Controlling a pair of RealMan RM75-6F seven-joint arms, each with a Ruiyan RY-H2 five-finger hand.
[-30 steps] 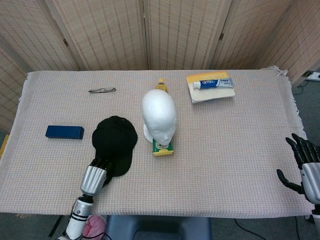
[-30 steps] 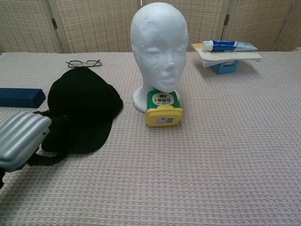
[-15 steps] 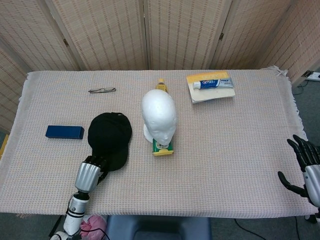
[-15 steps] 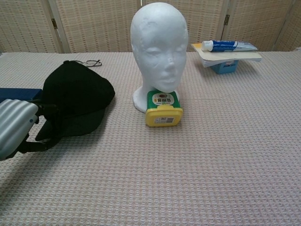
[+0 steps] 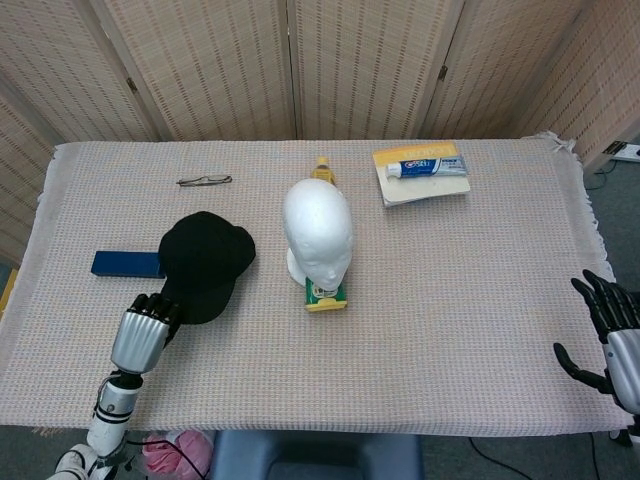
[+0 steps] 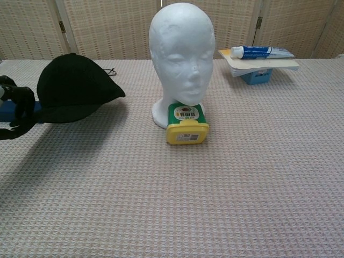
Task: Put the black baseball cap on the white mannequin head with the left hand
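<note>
The black baseball cap (image 5: 205,262) (image 6: 72,88) hangs above the table, left of the white mannequin head (image 5: 317,233) (image 6: 183,56). My left hand (image 5: 142,330) (image 6: 15,106) grips the cap's brim from the near side, at the left edge of the chest view. The mannequin head stands upright at the table's middle, bare, facing me. My right hand (image 5: 612,330) hovers off the table's right front corner with fingers spread, holding nothing.
A yellow and green container (image 5: 325,294) (image 6: 186,124) sits against the mannequin's base. A blue box (image 5: 125,263) lies partly under the lifted cap. Glasses (image 5: 204,181) lie far left. A toothpaste tube (image 5: 424,165) rests on a book at the back right.
My left hand has lifted the cap off the table and carried it leftward and up. The right hand has barely moved.
</note>
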